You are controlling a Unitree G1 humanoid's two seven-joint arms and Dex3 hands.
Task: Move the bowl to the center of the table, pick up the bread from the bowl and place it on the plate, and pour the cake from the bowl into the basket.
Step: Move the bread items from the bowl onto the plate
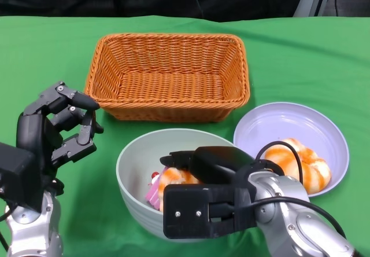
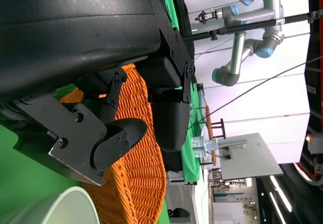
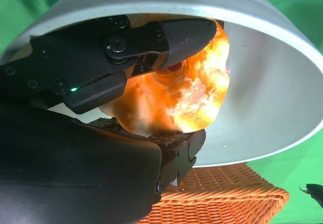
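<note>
A pale green bowl [image 1: 132, 165] stands near the table's front, just before the basket. Inside it lie an orange-glazed bread [image 1: 175, 177] and a pink cake piece [image 1: 152, 191]. My right hand [image 1: 215, 165] reaches into the bowl from the right. In the right wrist view its fingers [image 3: 176, 35] stand open over and under the bread [image 3: 194, 95] against the bowl's inner wall [image 3: 267, 98]. A lilac plate [image 1: 277, 124] to the right carries another bread [image 1: 302, 163]. My left hand [image 1: 62, 127] hovers left of the bowl, fingers bent and nearly closed, holding nothing.
A wicker basket [image 1: 167, 74] sits behind the bowl, touching neither bowl nor plate; it also shows as the basket [image 3: 227, 199] and the basket [image 2: 136, 183] in the wrist views. Green cloth covers the table. A robot arm on a stand [image 2: 247, 32] is beyond the far edge.
</note>
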